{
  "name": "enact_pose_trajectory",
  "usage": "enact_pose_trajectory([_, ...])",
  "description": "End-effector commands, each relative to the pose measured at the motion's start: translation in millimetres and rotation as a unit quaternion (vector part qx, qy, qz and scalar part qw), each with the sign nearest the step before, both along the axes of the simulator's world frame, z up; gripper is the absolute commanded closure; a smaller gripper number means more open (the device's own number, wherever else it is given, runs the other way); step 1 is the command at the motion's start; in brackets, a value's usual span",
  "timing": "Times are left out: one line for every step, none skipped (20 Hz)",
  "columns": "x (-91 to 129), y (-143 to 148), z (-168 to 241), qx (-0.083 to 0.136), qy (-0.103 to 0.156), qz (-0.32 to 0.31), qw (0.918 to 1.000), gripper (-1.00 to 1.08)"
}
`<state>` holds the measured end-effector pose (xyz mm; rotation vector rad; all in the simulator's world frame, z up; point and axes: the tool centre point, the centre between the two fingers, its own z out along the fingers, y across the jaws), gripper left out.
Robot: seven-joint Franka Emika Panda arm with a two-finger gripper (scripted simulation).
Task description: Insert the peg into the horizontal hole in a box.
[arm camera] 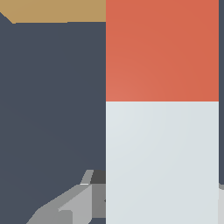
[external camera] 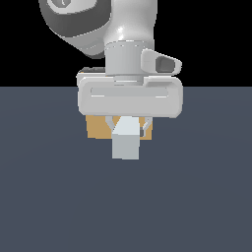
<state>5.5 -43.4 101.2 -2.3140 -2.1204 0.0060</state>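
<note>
Just below the hand (external camera: 129, 129) in the exterior view, the peg (external camera: 126, 140) juts toward the camera, showing its pale grey square end, with the tan box (external camera: 98, 127) directly behind it on the dark desk (external camera: 59, 197) — the hole itself is hidden by the hand and peg. Seen from the wrist view, the peg (arm camera: 162, 131) runs pale grey near the fingers (arm camera: 65, 205) and red-orange farther out, toward the box (arm camera: 57, 11). The hand is clenched on the peg — fingers pressed against its sides.
</note>
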Motion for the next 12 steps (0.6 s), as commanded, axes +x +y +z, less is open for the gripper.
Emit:
enact_pose_trajectory([0.5,0.4,3.7,0.000,-0.002,0.007,1.0000,1.08])
enact_pose_trajectory([0.4,0.4,3.9,0.000,-0.002,0.007,1.0000,1.08])
enact_pose_trajectory([0.4,0.3,3.8,0.000,-0.002,0.007,1.0000,1.08])
enact_pose_trajectory([0.5,0.2,3.8,0.000,-0.002,0.007,1.0000,1.08])
enact_pose_trajectory([0.5,0.2,3.8,0.000,-0.002,0.007,1.0000,1.08])
enact_pose_trajectory([0.5,0.2,3.8,0.000,-0.002,0.007,1.0000,1.08])
enact_pose_trajectory([0.5,0.2,3.8,0.000,-0.002,0.007,1.0000,1.08])
enact_pose_trajectory([-1.1,0.2,1.2,0.000,0.000,0.006,1.0000,1.08])
enact_pose_trajectory([-0.4,0.0,2.3,0.000,-0.001,0.007,1.0000,1.08])
enact_pose_trajectory([1.3,-0.4,5.1,0.000,-0.003,0.007,1.0000,1.08])
enact_pose_trajectory([2.0,-0.6,6.2,0.000,-0.004,0.007,1.0000,1.08])
enact_pose_trajectory([2.0,-0.6,6.2,0.000,-0.004,0.007,1.0000,1.08])
